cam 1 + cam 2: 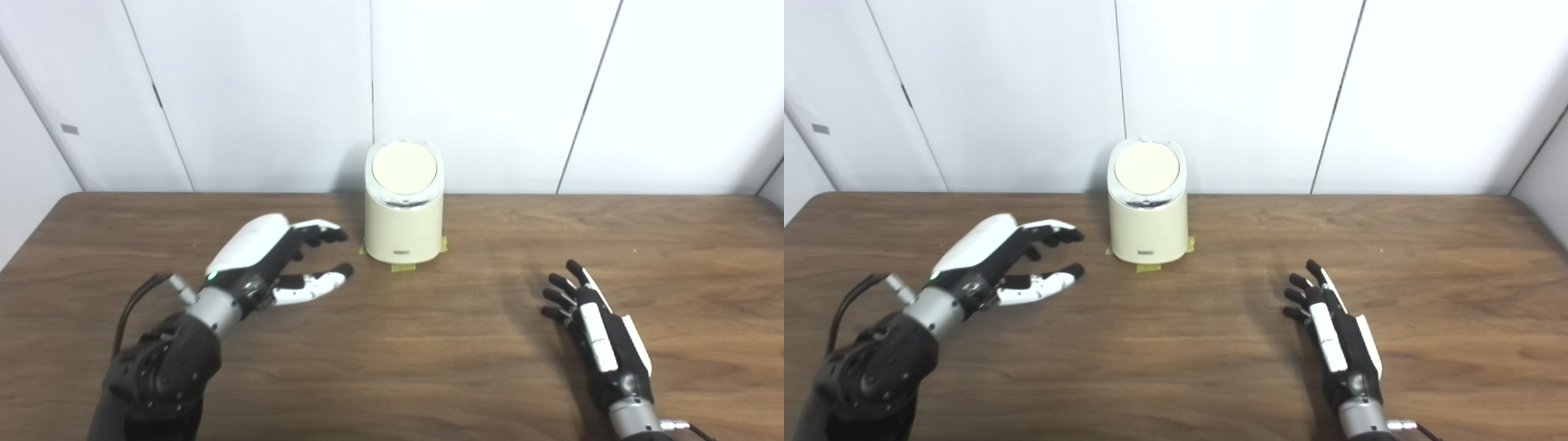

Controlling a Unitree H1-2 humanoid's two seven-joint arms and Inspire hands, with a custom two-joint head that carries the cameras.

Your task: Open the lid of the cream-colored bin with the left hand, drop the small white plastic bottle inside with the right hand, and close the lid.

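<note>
Though closed-lidded, cream-colored bin [404,205] at table's [429,367] far centre: taped down, likely light, stiff, slick; lift lid [404,168] at rim. Left hand [275,260] nearby, spread, empty. Right hand [591,321] spread, empty. No bottle visible.

You're looking at a dark wood-grain counter [429,343] running wall to wall. Behind it, white wall panels [490,92] split by thin dark seams, one small grey tag [70,129] at far left. Even, soft light, faint shadows only.
</note>
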